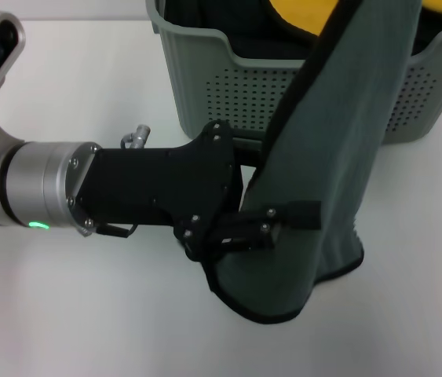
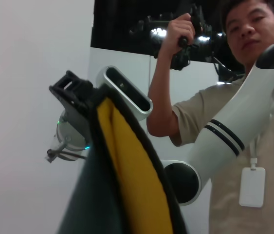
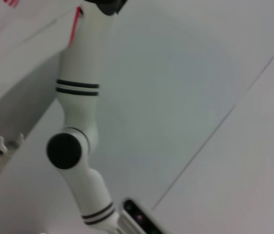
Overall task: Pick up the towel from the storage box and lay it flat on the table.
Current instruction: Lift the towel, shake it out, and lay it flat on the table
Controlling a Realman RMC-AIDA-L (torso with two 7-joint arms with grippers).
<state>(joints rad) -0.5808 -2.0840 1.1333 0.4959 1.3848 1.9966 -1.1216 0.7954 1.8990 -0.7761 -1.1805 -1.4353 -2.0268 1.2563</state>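
Towel (image 1: 338, 149) status: the grey-green fleecy cloth hangs as a long drape from above the head view's upper edge down to the worktop (image 1: 87, 314), passing in front of the storage box (image 1: 221, 78). Its lower end curls onto the worktop in a rounded fold edged in black stitching.

Left gripper (image 1: 272, 224): positioned at the left side of the drape, low down, in front of the box. Its black fingers appear closed on the towel's edge, one finger lying across the front of the fabric.

Right gripper: in the left wrist view, at the towel's upper end. The towel's upper end is carried out of the head view's frame and is held there. The right wrist view shows only a white arm and pale surfaces.

Handling assessment: the cloth is soft, light and limp. It folds under its own weight and will not hold a shape. It is judged non-fragile, and the fleece should grip well. Recommended hold points are the stitched edges near two corners, so the cloth can be spread taut before lowering.

Hidden or unclear: the towel's upper corners are cut off in the head view. A yellow cloth (image 1: 303, 16) lies in the box behind the drape. The left wrist view shows yellow fabric beside dark fabric, and this belongs to the towel.
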